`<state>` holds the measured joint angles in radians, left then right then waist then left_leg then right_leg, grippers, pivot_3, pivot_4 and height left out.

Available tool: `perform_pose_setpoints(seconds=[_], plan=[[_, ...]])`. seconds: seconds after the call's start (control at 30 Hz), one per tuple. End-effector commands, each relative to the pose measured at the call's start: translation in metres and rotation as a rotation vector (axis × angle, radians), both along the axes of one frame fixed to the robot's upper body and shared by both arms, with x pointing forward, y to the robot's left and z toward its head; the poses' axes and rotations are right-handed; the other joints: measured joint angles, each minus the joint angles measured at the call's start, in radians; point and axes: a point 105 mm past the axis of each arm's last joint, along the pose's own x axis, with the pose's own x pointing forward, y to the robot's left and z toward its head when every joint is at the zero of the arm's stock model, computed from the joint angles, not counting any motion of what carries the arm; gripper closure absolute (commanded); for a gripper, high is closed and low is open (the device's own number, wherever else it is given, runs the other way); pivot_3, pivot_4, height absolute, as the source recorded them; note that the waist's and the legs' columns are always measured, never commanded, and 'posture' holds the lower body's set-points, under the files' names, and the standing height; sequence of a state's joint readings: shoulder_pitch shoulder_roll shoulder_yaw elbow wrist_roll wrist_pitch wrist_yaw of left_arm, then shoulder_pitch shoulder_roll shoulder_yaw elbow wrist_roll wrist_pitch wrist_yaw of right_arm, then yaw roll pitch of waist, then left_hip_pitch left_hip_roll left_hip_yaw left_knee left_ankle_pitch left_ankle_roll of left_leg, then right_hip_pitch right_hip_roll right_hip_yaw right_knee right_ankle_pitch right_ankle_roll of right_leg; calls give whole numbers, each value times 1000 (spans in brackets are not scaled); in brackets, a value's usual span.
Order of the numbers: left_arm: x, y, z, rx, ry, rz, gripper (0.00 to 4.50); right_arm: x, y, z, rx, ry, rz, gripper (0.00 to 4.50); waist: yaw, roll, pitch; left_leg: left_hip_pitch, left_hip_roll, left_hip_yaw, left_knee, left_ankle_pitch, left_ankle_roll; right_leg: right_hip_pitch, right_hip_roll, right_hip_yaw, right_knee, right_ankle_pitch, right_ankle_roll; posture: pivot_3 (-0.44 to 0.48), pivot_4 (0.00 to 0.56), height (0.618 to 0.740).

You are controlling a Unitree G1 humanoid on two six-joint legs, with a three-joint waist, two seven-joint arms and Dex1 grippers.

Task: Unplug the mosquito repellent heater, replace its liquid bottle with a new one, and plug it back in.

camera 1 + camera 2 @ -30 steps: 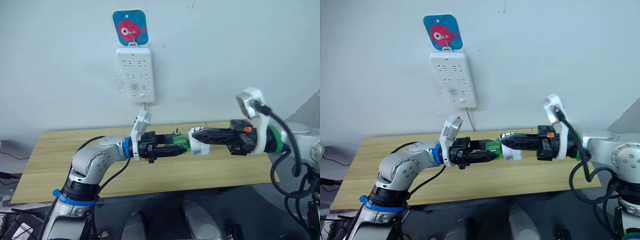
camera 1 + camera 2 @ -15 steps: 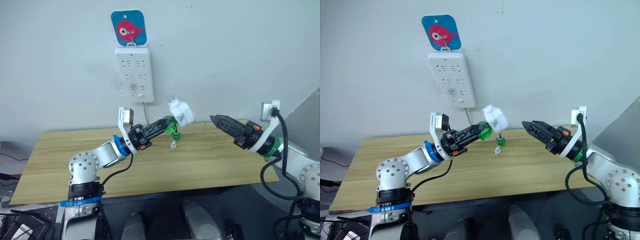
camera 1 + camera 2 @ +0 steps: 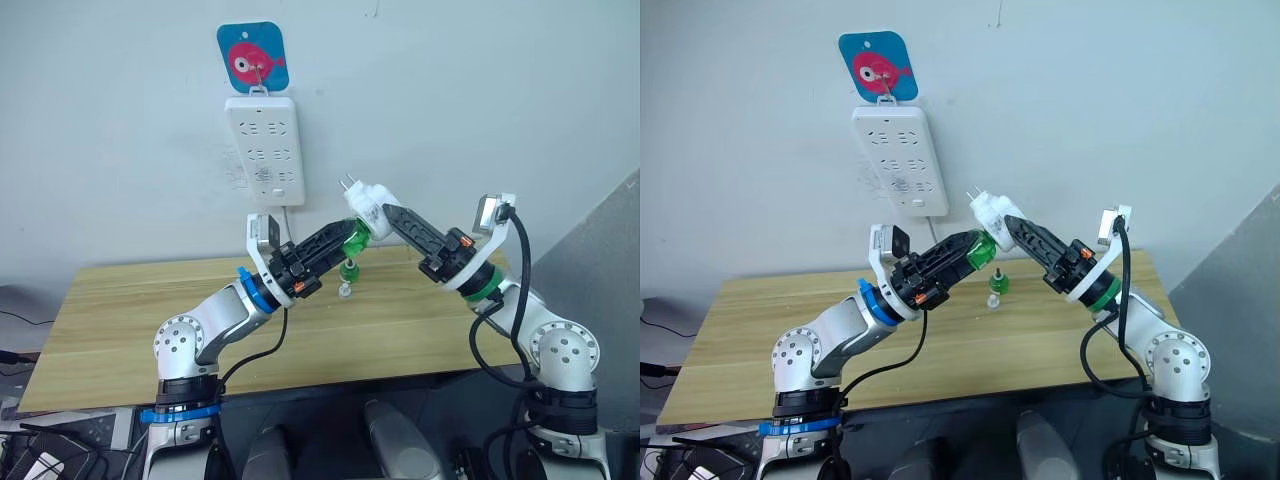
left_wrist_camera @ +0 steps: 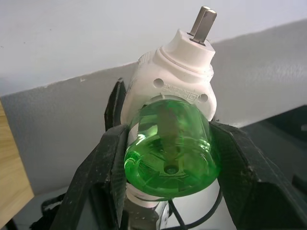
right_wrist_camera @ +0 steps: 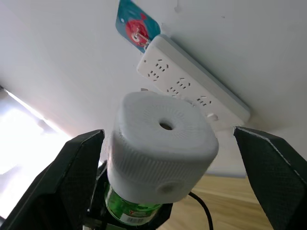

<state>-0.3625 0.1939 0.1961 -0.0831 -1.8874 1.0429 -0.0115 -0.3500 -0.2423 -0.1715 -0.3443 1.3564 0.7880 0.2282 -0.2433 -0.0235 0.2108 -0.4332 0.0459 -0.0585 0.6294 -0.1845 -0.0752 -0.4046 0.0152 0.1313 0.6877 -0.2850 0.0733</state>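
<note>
Now, mid-frame in the head views, just right of centre: the mosquito repellent heater (image 3: 364, 208) is held aloft above the wooden table (image 3: 120, 320), below and right of the wall power strip (image 3: 264, 148). Its two prongs point up-left toward the strip; long axis runs diagonally, prongs at upper left, green liquid bottle (image 3: 354, 238) screwed in on the underside, at lower left.

Left gripper (image 3: 347, 238): fingers clamped on the green bottle, one either side, as the left wrist view confirms (image 4: 169, 154). This arm carries the assembly.

Right gripper (image 3: 383, 219): fingers spread wide to either side of the heater's white body, looking straight at its vent hole face (image 5: 163, 143). No contact evident in the right wrist view; the pads stand off the casing. So both arms meet at the unit, left already gripping, right poised.

Judgement: the insertion turns on lining the prong axis up with a socket; the strip lies up-left of the prongs.

Count: one heater, one strip, two prongs, one bottle fitted, one further green-capped bottle (image 3: 349, 272) standing on the table under the heater, one small pale piece (image 3: 344, 291) beside it, identity unclear. One fish-print hanger (image 3: 252, 58) above the strip.
</note>
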Motion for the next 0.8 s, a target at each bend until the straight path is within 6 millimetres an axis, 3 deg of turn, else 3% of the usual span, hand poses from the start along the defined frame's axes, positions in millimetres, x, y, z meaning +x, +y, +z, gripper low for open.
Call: perform_pose_setpoints(seconds=[0.03, 0.2, 0.4, 0.7, 0.8], plan=[[-8, -3, 17, -47, -34, -20, 2263, -2, 5, 16, 48, -54, 19, 0, -2, 0, 0, 0, 0, 0, 0, 0, 0, 0, 0, 0, 0, 0, 0, -294, 146, 740], [-9, -6, 18, -60, -32, -21, 2263, -3, 11, 20, 82, -58, 49, 0, -3, 1, -1, 0, 0, 0, 0, 0, 0, 0, 0, 0, 0, 0, 0, -295, 145, 740], [-11, -9, 19, -65, -35, -34, 2263, -2, 11, 24, 111, -60, 57, 1433, -6, 1, -2, 0, 0, 0, 0, 0, 0, 0, 0, 0, 0, 0, 0, -297, 145, 740], [-2, -8, 12, -85, 24, -11, 2263, -5, 13, 24, 119, -52, 76, 1434, -7, 1, -2, 0, 0, 0, 0, 0, 0, 0, 0, 0, -1, 0, 0, -296, 145, 740], [1, -7, 9, -68, 39, -5, 1238, -6, 13, 23, 125, -46, 78, 1438, -7, 1, -2, 0, 0, 0, 0, 0, 0, 0, 0, 0, 0, 0, 0, -293, 144, 740]])
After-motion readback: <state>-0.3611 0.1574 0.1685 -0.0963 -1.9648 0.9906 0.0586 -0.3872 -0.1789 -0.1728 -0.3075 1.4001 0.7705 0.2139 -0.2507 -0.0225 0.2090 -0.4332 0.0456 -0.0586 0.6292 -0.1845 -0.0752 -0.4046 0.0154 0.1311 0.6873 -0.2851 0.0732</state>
